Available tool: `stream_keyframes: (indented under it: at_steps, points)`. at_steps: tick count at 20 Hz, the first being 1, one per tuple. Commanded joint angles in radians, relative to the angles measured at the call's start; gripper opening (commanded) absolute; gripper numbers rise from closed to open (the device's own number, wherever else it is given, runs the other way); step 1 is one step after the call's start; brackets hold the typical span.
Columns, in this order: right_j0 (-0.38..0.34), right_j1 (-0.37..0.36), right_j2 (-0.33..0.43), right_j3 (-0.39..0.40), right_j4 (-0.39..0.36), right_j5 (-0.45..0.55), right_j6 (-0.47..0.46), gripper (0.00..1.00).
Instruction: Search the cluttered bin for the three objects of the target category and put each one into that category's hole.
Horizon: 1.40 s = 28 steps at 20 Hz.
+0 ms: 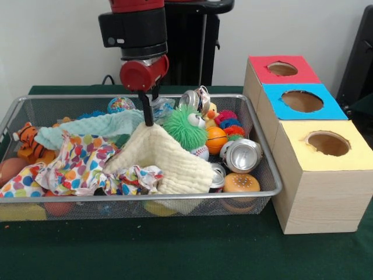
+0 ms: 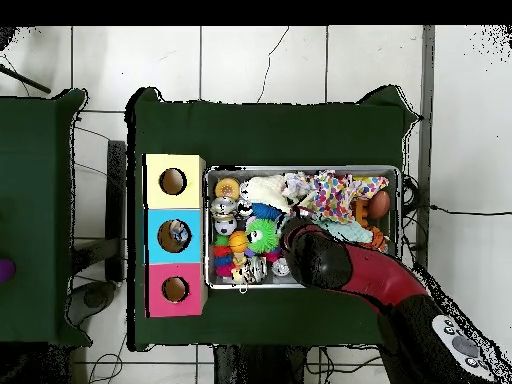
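Cream cloth (image 1: 166, 160): waffle-textured, in the middle of the wire bin (image 1: 58, 199), drawn up into a peak directly under the gripper (image 1: 145, 114). Drapes down and toward the front rim from that peak, long fold running from the gripper toward the picture's lower right. Gripper: clenched on the cloth's top corner, dark fingers pressed together at the peak; hidden beneath the arm in the overhead view. Just right of the gripper, touching the cloth's raised edge: green fuzzy toy (image 1: 183, 127). Left of the gripper and lower: teal cloth (image 1: 99, 128), with spotted cloth (image 1: 81, 160) in front of it. Further right of the gripper, low in the bin: crushed can (image 1: 242, 154) among balls. Well right of the gripper, outside the bin: red box (image 1: 256, 73), blue box (image 1: 274, 108), yellow box (image 1: 355, 154), each with a round hole on top, standing in a row beside the bin's right wall. Judged step: cloth lift under way, either as a target item or as cover being cleared; target category not readable from the pictures. Next move, as a judgement: straight rise until the hanging fold clears the rim, then travel rightward toward the boxes. Risk: trailing cloth dragging the green toy along.
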Motion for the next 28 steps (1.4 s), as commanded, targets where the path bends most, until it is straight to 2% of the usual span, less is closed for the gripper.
stream_keyframes:
  at_steps: [1,13,20,28]
  points:
    - [-0.039,-0.026,0.071,0.046,0.039,0.108,0.230,0.00]
    - [-0.027,-0.074,0.075,0.057,0.079,0.154,0.240,0.00]
    - [-0.007,-0.165,0.069,0.076,0.125,0.232,0.247,0.00]
    - [-0.005,-0.192,0.069,0.089,0.155,0.248,0.240,0.00]
